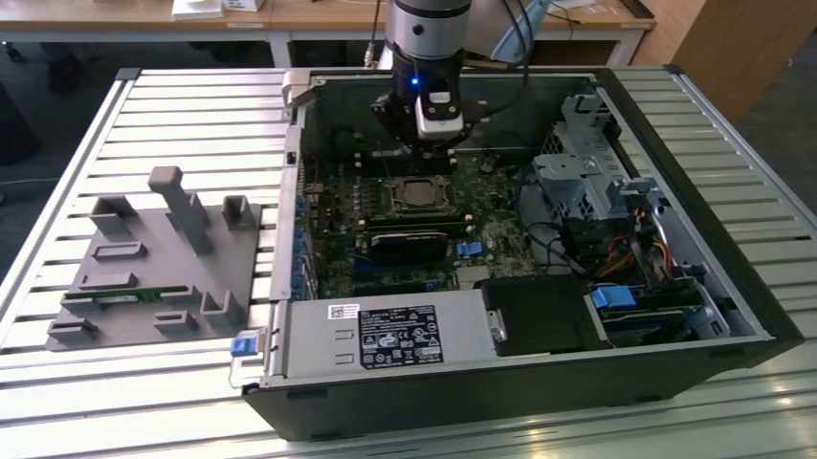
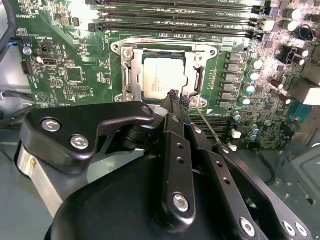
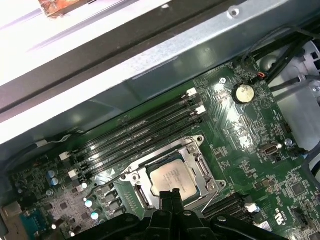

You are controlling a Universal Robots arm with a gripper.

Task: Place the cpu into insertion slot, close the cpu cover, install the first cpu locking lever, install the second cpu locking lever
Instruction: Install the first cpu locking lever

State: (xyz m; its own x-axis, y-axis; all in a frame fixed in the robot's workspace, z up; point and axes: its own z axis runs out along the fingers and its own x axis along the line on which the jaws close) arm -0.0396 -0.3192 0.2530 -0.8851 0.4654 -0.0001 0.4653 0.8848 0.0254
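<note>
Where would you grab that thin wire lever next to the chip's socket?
Probably by its free end: the locking lever is a thin wire rod slanting away from the socket's corner beside the cpu, so its outer end seems to have room around it. Come from above, pinching across the rod.

Black gripper [image 2: 174, 98] fingertips pressed together at edge of silvery metal cpu cover [image 2: 163, 75]; dull silvery square cpu [image 2: 161, 76] seated in socket, green motherboard [image 2: 75, 55] around.

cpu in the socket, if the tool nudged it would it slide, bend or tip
The cpu is a flat square with a metal top, so likely stiff, not floppy. It lies low within the cpu cover frame, so a sideways nudge from the tool probably wouldn't slide or tip it.
</note>
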